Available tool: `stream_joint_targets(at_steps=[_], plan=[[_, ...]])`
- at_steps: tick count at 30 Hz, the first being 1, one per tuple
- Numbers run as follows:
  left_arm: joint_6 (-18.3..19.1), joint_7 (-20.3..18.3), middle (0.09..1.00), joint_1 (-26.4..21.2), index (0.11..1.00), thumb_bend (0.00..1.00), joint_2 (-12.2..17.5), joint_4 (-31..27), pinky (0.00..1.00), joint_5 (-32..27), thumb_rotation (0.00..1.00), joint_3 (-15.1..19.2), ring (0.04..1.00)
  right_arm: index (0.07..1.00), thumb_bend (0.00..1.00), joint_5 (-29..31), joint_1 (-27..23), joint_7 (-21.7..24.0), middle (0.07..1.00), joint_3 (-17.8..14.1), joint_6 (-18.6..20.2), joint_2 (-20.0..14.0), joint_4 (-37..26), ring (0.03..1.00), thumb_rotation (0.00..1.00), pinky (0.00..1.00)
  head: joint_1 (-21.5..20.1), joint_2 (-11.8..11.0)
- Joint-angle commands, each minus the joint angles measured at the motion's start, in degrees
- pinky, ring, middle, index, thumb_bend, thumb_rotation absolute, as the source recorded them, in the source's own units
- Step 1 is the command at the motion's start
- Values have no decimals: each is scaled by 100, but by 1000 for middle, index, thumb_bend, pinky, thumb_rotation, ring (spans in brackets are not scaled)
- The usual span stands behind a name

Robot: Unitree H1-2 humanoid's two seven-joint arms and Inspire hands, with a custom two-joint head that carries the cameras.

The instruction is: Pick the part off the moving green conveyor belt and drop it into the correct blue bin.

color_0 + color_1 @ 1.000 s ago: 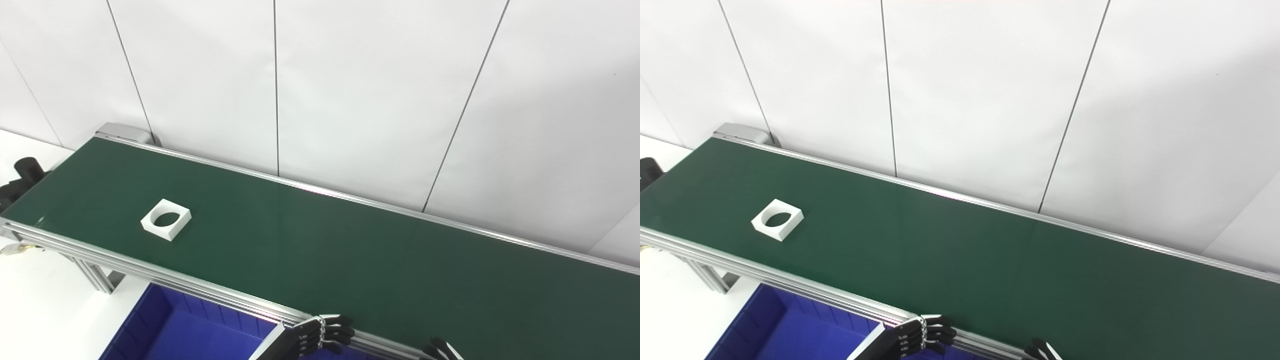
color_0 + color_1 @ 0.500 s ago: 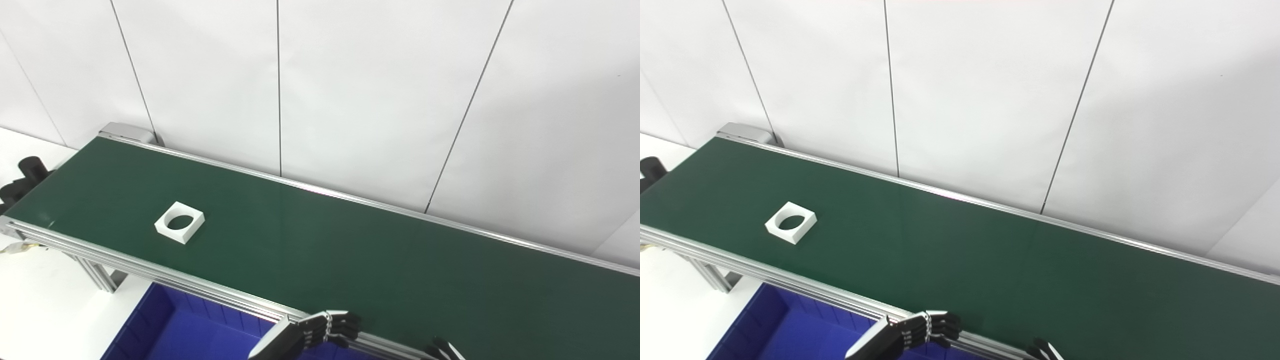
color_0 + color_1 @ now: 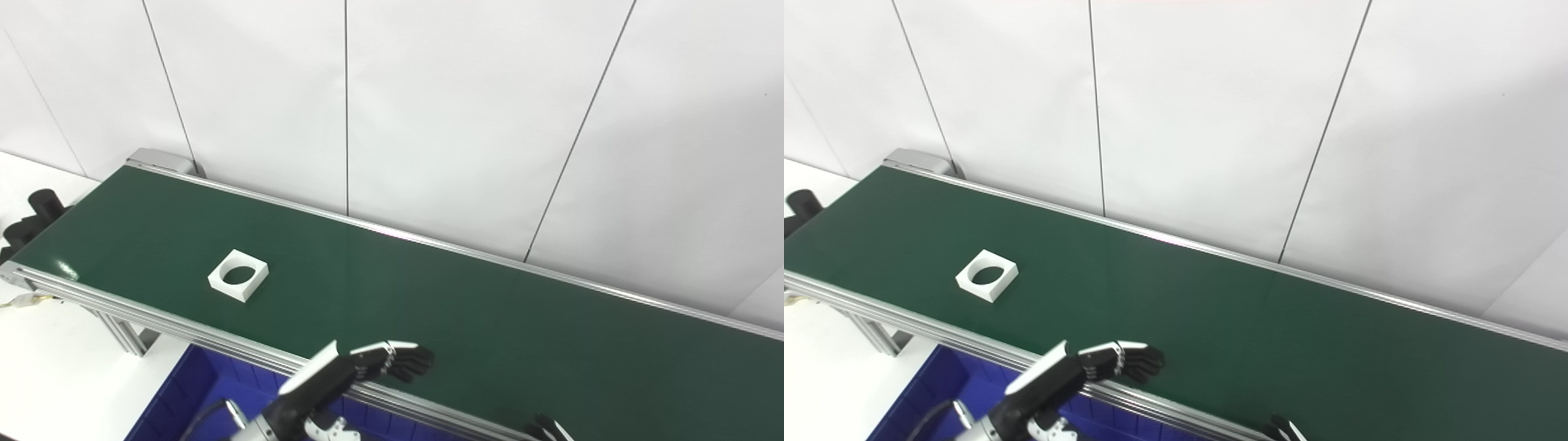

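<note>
A white square part with a round hole (image 3: 238, 284) lies flat on the green conveyor belt (image 3: 465, 318), toward its left end. My left hand (image 3: 373, 364) is raised over the belt's near rail, to the right of the part and well apart from it. Its fingers are curled loosely and it holds nothing. Only the fingertips of my right hand (image 3: 548, 429) show at the bottom edge, at the near rail. A blue bin (image 3: 196, 392) sits under the belt's near side, at the bottom left.
White wall panels stand right behind the belt. A black motor (image 3: 33, 211) sits at the belt's left end. The aluminium near rail (image 3: 184, 327) runs between the bin and the belt. A white table surface (image 3: 49, 367) lies at the lower left.
The left hand has risen from below the near rail and reached forward over the belt's edge. The part has travelled to the right along the belt. The camera has shifted slightly.
</note>
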Motion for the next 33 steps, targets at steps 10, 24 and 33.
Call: stream_joint_targets(at_steps=[10,24,33], plan=[[345,22,840,-610,846,850,484,-235,810,938,559,446,837,874,678,102,-112,73,826,-30,-312,-5,-36,770,857,682,10,20],[622,-271,854,-1501,838,846,1244,78,827,1104,372,685,864,871,678,167,-170,104,824,-57,-350,12,67,772,850,686,1,-4],[882,-419,841,-1944,825,888,1580,323,806,1472,275,691,857,871,687,189,-198,124,825,-68,-351,17,96,774,852,687,4,-9]])
